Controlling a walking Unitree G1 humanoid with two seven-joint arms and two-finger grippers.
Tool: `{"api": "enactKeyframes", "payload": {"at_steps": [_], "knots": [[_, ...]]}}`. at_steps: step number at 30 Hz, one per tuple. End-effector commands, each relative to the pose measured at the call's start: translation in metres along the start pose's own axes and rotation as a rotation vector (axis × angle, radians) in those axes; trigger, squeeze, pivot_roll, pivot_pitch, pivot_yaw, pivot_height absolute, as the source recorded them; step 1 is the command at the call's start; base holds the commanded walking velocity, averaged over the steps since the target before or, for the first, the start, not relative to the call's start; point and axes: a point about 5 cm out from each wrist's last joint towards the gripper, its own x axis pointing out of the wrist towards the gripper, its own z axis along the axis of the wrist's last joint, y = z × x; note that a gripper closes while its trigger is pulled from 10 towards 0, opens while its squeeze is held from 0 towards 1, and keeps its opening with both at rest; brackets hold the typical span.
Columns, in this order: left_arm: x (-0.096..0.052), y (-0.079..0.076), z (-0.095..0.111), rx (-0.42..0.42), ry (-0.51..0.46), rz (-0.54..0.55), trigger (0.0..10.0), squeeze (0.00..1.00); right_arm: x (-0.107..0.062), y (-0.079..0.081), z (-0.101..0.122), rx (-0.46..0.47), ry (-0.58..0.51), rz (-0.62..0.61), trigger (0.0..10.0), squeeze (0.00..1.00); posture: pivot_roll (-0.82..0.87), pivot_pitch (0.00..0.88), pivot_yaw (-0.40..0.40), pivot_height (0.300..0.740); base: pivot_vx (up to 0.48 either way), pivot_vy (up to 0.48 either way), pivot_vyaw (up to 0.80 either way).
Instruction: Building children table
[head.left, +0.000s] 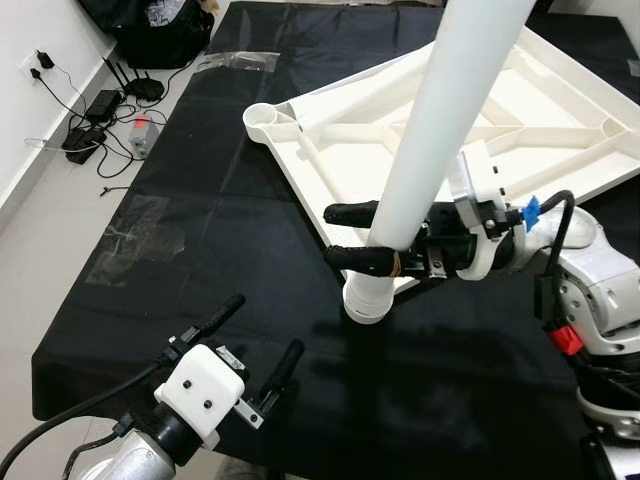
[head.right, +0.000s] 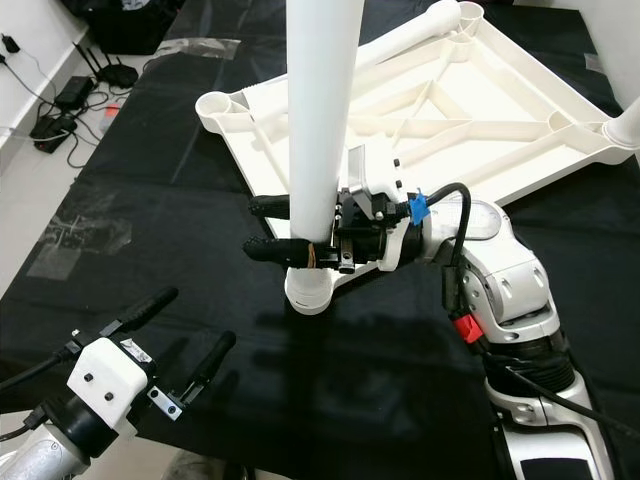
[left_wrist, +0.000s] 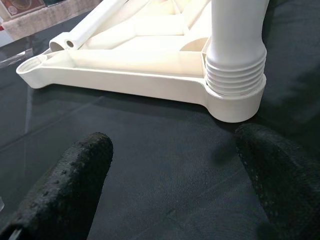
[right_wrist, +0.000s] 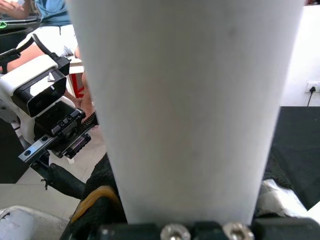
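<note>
A white children's table top (head.left: 520, 130) lies upside down on the black cloth. A thick white table leg (head.left: 440, 120) stands upright in the top's near corner socket (head.left: 365, 300). My right gripper (head.left: 335, 234) is shut on the leg just above the socket, one black finger on each side. The right wrist view looks straight at the leg (right_wrist: 190, 100). My left gripper (head.left: 265, 324) hovers open near the cloth's front edge, short of the socket and holding nothing. In its wrist view the leg's threaded end (left_wrist: 235, 75) sits in the socket beyond the spread fingers (left_wrist: 75, 185).
Another corner socket (head.left: 265, 120) of the top is open at the left. A clear plastic sheet (head.left: 135, 235) lies on the cloth. Cables, a router and power bricks (head.left: 110, 110) sit on the floor at the back left. A person (right_wrist: 45, 20) is on the near side of the table, past my left arm.
</note>
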Motion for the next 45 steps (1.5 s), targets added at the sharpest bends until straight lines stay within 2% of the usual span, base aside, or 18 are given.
{"api": "enactKeyframes", "payload": {"at_steps": [1, 20, 23, 26, 30, 32, 36, 39, 45], "knots": [[-0.001, -0.003, -0.006, -0.010, 0.023, -0.005, 10.0, 0.00, 0.004, 0.007, -0.015, 0.066, 0.062, 0.034, 10.0, 0.00, 0.02, 0.306, 0.016, 0.740, 0.000, 0.000, 0.00], [-0.001, -0.003, -0.005, -0.008, 0.019, -0.004, 10.0, 0.00, 0.005, 0.001, -0.017, 0.067, 0.104, -0.051, 10.0, 0.00, 0.02, 0.307, 0.014, 0.740, 0.000, 0.000, 0.00], [-0.001, -0.003, -0.005, -0.007, 0.018, -0.003, 10.0, 0.00, 0.008, 0.004, -0.024, 0.108, 0.104, -0.116, 10.0, 0.00, 0.01, 0.308, 0.013, 0.740, 0.000, 0.000, 0.00], [-0.001, -0.003, -0.005, -0.007, 0.018, -0.003, 10.0, 0.00, 0.009, 0.007, -0.026, 0.122, 0.105, -0.131, 10.0, 0.00, 0.01, 0.308, 0.013, 0.740, 0.000, 0.000, 0.00], [-0.001, -0.002, -0.006, -0.004, 0.019, -0.002, 10.0, 0.00, 0.043, 0.025, -0.039, 0.283, -0.027, -0.517, 10.0, 0.00, 0.01, 0.305, 0.007, 0.740, 0.000, 0.000, 0.00], [0.000, -0.001, -0.007, -0.003, 0.019, -0.002, 10.0, 0.00, 0.045, 0.027, -0.039, 0.297, -0.045, -0.551, 10.0, 0.00, 0.01, 0.305, 0.007, 0.740, 0.000, 0.000, 0.00], [0.001, 0.000, -0.008, 0.001, 0.018, -0.004, 10.0, 0.00, 0.044, 0.046, -0.056, 0.366, 0.016, -0.760, 10.0, 0.00, 0.00, 0.294, 0.015, 0.740, 0.000, 0.000, 0.00], [0.003, 0.000, -0.010, 0.003, 0.018, -0.007, 10.0, 0.00, 0.042, 0.047, -0.057, 0.348, 0.028, -0.818, 10.0, 0.00, 0.00, 0.282, 0.021, 0.740, 0.000, 0.000, 0.00], [0.004, 0.000, -0.012, 0.007, 0.016, -0.011, 10.0, 0.00, 0.044, 0.048, -0.052, 0.302, 0.039, -0.853, 10.0, 0.00, -0.01, 0.276, 0.023, 0.740, 0.000, 0.000, 0.00]]}}
